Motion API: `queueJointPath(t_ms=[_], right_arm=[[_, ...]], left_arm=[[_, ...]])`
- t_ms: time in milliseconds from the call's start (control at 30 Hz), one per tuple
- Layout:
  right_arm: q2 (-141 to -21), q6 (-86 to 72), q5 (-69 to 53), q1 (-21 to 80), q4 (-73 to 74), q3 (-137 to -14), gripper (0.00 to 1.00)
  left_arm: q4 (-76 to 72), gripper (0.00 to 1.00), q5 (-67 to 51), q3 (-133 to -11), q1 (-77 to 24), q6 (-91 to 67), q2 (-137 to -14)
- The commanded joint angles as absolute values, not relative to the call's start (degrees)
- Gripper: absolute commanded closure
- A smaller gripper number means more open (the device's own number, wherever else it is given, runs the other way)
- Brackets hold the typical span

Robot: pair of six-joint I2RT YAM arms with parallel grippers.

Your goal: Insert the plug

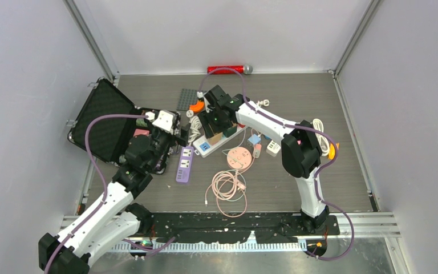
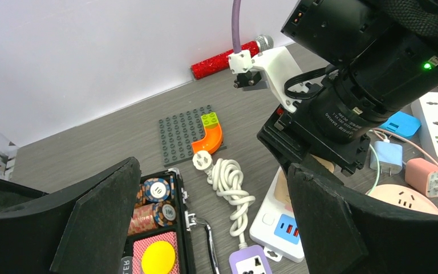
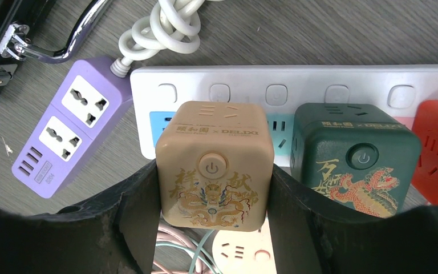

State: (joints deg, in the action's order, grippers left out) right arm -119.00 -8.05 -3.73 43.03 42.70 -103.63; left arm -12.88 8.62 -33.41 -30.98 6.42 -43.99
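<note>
The plug, a beige cube adapter (image 3: 214, 165) with a gold dragon and a power button, is held by its two sides in my right gripper (image 3: 214, 197), which is shut on it. It sits over the white power strip (image 3: 296, 80), just left of a dark green cube adapter (image 3: 356, 160) plugged into the same strip. The beige cube's underside is hidden, so I cannot tell whether its pins are in the socket. From above, the right gripper (image 1: 217, 117) is over the strip (image 1: 221, 140). My left gripper (image 2: 214, 171) hangs open and holds nothing, above a knotted white cord.
A purple power strip (image 3: 71, 123) lies left of the white one, its white cord (image 2: 231, 191) knotted. An open black case (image 1: 105, 120) with poker chips (image 2: 154, 191) sits at the left. A round pink socket (image 1: 239, 158), coiled pink cable (image 1: 226, 188) and small chargers lie on the right.
</note>
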Motion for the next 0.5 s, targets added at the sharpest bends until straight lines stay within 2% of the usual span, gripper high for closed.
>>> queueJointPath(t_ms=[0, 467], right_arm=[[-118.66, -7.72, -3.34, 43.33, 44.03, -105.33, 0.95], [-121.04, -7.42, -4.54, 43.33, 45.45, -105.71, 0.95]], left_arm=[[-13.45, 0.0, 10.55, -35.86, -30.82, 6.24, -44.12], [-12.57, 0.0, 12.17, -36.09, -30.79, 6.9, -44.54]])
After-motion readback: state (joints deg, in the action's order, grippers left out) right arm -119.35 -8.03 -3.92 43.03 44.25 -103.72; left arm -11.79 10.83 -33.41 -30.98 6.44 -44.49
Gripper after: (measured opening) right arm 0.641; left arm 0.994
